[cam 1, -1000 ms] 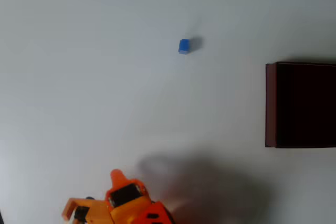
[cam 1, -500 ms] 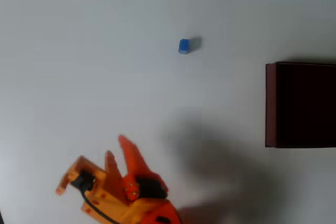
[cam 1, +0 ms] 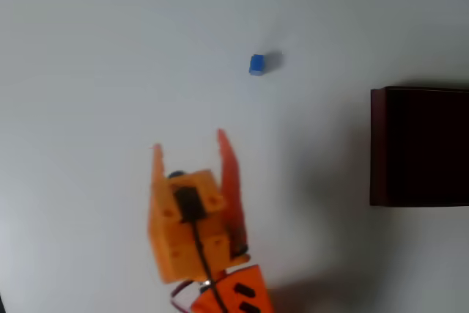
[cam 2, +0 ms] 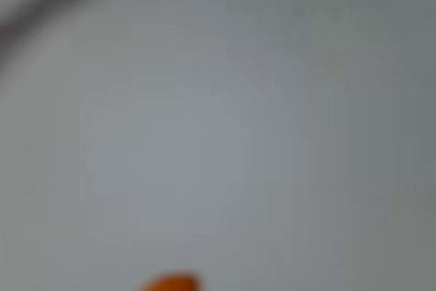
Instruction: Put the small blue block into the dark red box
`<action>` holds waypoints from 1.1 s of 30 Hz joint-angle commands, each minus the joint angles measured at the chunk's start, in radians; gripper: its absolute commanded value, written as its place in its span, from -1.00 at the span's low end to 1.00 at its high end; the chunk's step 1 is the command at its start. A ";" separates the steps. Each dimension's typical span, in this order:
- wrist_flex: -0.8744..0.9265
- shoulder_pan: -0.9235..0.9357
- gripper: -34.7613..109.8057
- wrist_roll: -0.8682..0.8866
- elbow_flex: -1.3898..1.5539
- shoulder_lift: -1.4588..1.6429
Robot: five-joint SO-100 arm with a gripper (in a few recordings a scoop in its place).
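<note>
Plainly, the orange plastic two-finger gripper [cam 1: 189, 143] is set up for a reach and not yet for a grasp: in the overhead view its 2 fingers point up the picture with the jaws spread wide and nothing between them, a gap that would let the tiny bright blue cube [cam 1: 256, 64] slip in between them. That cube sits alone on the pale, plain table [cam 1: 88, 49], well apart from the fingertips, up and to the right of them, so the arm would need to extend and swing slightly rightward. The large rectangular dark red box [cam 1: 377, 144], thin-walled with a near-black inside, lies at the right edge, open side up, apart from both. The wrist view is a blur of grey tabletop with an orange sliver at the bottom edge.
</note>
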 commanded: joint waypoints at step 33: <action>-0.896 0.365 -0.05 -0.097 -0.302 -1.330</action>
